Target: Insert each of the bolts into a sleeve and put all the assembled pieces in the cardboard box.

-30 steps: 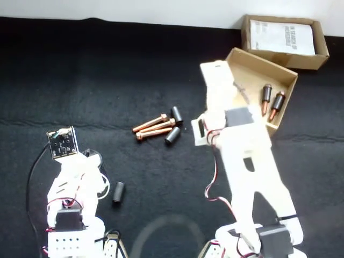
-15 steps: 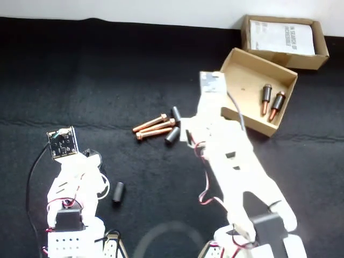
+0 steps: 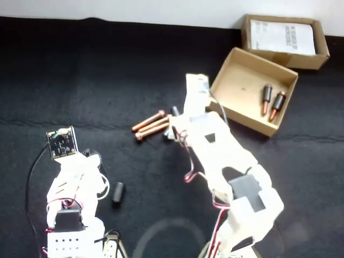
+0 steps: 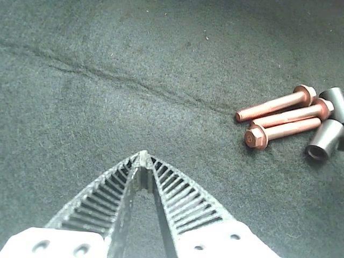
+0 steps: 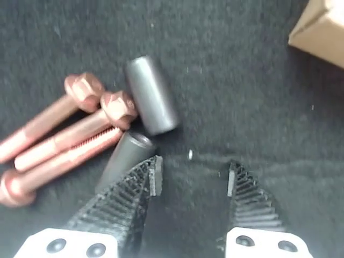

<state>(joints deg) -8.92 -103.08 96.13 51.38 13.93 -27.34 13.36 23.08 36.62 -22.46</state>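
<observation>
**Right end effector open by the sleeves, left one closed**

The right end effector [image 5: 193, 174] has its fingers spread apart with nothing between them. One fingertip is right next to the nearer sleeve [image 5: 121, 158], and a second sleeve [image 5: 152, 102] lies just past that. Three copper bolts [image 5: 64, 137] lie side by side against those two.

The left end effector [image 4: 144, 159] is pinched together and empty over bare black counter [image 4: 80, 80], well away from the bolts. A lone sleeve [image 3: 117, 192] lies beside the left arm.

The cardboard box [image 3: 243, 122] is just beyond the right arm, with two assembled pieces [image 3: 266, 94] lying inside.
</observation>
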